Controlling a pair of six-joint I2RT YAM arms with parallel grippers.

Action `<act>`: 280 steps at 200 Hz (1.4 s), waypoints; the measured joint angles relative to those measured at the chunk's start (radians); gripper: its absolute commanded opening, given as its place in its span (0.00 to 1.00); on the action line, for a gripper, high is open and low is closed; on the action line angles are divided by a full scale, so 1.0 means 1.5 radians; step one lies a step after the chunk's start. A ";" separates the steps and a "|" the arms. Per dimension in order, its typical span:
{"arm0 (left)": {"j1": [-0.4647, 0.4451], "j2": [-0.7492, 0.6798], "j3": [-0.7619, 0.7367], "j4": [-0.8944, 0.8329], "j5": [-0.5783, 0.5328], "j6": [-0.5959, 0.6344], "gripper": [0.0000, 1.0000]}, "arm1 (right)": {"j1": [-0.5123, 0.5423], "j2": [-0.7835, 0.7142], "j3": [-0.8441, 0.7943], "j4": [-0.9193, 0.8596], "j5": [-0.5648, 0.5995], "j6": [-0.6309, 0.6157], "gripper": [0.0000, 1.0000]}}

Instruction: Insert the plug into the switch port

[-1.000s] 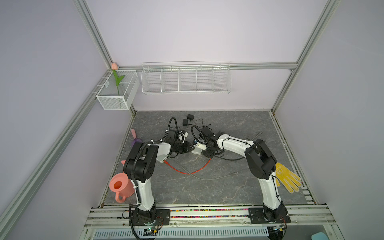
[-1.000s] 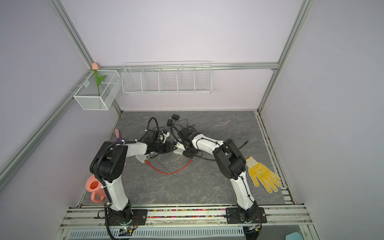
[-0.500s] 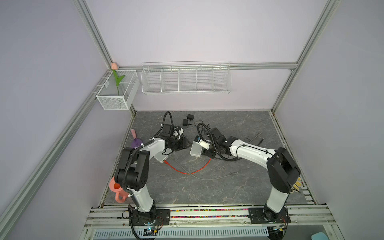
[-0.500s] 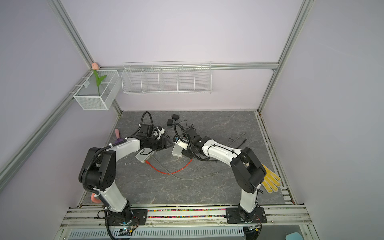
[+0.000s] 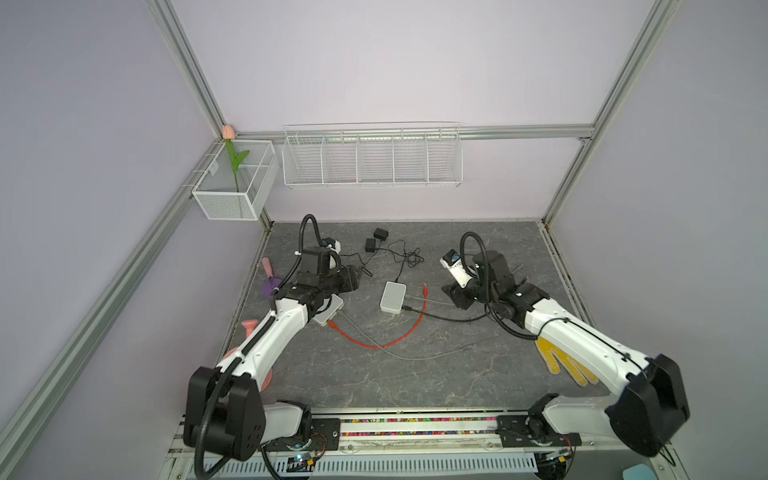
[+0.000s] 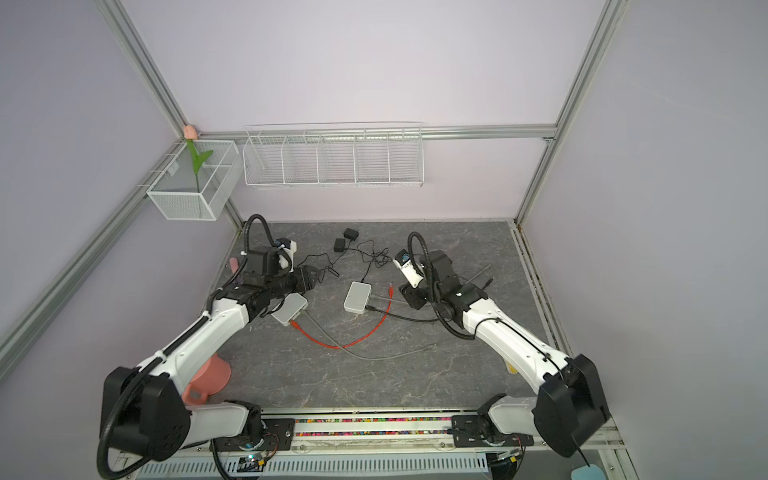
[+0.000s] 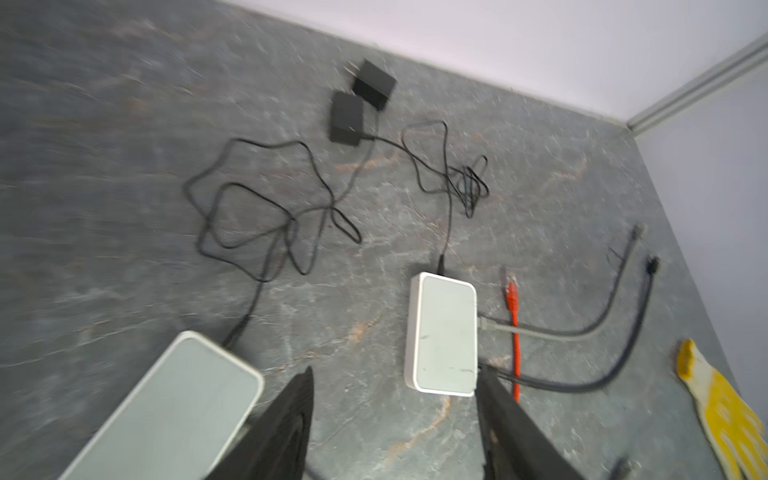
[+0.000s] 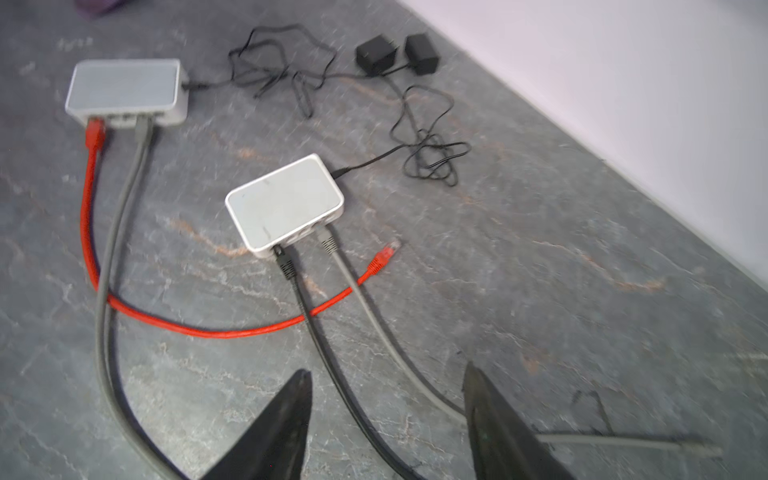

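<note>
Both claws are open and hold nothing.

Left wrist view: the left claw (image 7: pixel 395 372) has its two black fingers (image 7: pixel 291 419) spread wide. We see bare table (image 7: pixel 124 208) in the gap and the switch (image 7: pixel 442 332) beyond the tips.

Right wrist view: the right claw (image 8: pixel 386 370) also stands apart. A black cable (image 8: pixel 300 297) and a grey cable (image 8: pixel 344 264) run along the table under the gap, neither clamped.

Plugs, right wrist view:
- The black plug (image 8: pixel 286 262) has its nose in a port at one end of the switch's front face.
- The grey plug (image 8: pixel 328 243) sits in a port near the other end of the same face.
- The red plug (image 8: pixel 384 254) lies loose on the table near the grey plug, in no port.
- The red cable (image 8: pixel 208 330) loops back to a second switch (image 8: pixel 124 89), where its other end is plugged in beside another grey lead.

In both top views the switch lies between the two claws and touches neither. The left arm overhangs part of the second switch. Two black power adapters (image 5: pixel 380 233) lie near the back wall, with thin leads trailing towards the switches. A yellow glove (image 5: pixel 565 365) lies partly under the right arm.
</note>
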 measured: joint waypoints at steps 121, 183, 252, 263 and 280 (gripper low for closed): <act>0.000 -0.321 -0.331 0.112 -0.448 0.055 0.67 | -0.161 -0.617 -0.484 0.034 0.351 0.194 0.71; 0.000 -0.403 -0.416 0.150 -0.493 0.073 0.66 | -0.161 -0.774 -0.512 -0.039 0.418 0.213 0.73; -0.005 -0.419 -0.436 0.149 -0.497 0.087 0.65 | -0.161 -0.661 -0.527 0.008 0.386 0.208 0.75; -0.008 -0.427 -0.437 0.149 -0.499 0.087 0.65 | -0.161 -0.654 -0.533 0.022 0.383 0.205 0.76; -0.009 -0.448 -0.445 0.159 -0.506 0.088 0.65 | -0.161 -0.642 -0.536 0.036 0.381 0.203 0.76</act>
